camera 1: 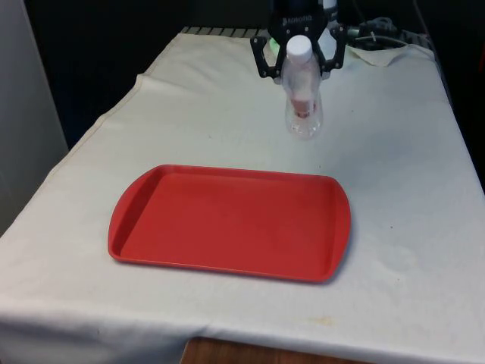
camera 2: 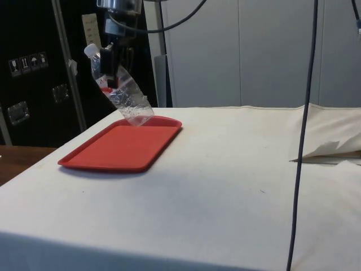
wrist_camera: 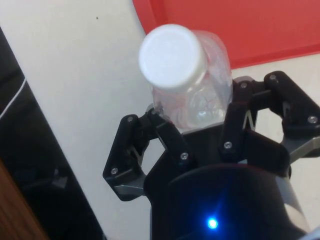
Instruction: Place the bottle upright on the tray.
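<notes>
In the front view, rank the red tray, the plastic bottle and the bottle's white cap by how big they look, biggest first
1. The red tray, clearly the largest.
2. The clear plastic bottle, held in the gripper farther from the camera, so it may look smaller than it is.
3. The bottle's white cap, the smallest.

Clear plastic bottle (camera 1: 303, 95) with white cap (camera 1: 298, 47) and pink label, plain red tray (camera 1: 231, 222), white tablecloth (camera 1: 394, 167), black gripper (camera 1: 300, 62)
</notes>
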